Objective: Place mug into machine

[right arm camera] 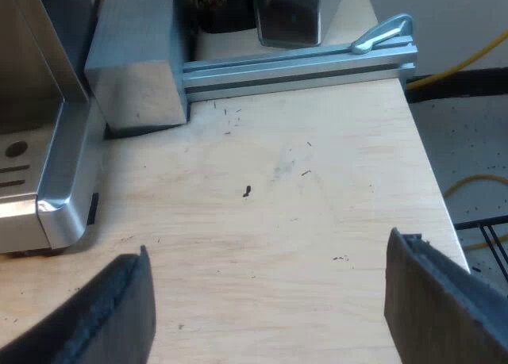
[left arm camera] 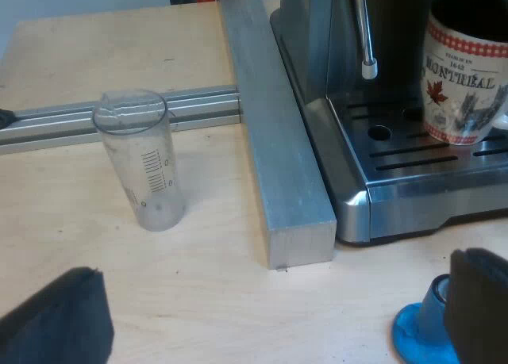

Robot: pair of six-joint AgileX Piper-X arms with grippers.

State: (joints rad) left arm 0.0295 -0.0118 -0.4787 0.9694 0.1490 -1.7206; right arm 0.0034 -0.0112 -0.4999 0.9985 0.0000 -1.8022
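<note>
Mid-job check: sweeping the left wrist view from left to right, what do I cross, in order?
measuring glass → square metal bar → steam wand → mug, which stands on the espresso machine

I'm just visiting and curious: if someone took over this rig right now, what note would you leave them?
Left hand: open, empty, over the table near the blue tamper.
Right hand: open, empty, over the table by the machine's corner.
Mug: upright on the machine's drip tray.
Measuring glass: upright on the table, apart from the machine.
Done: mug looks placed. Left: nothing apparent.
</note>
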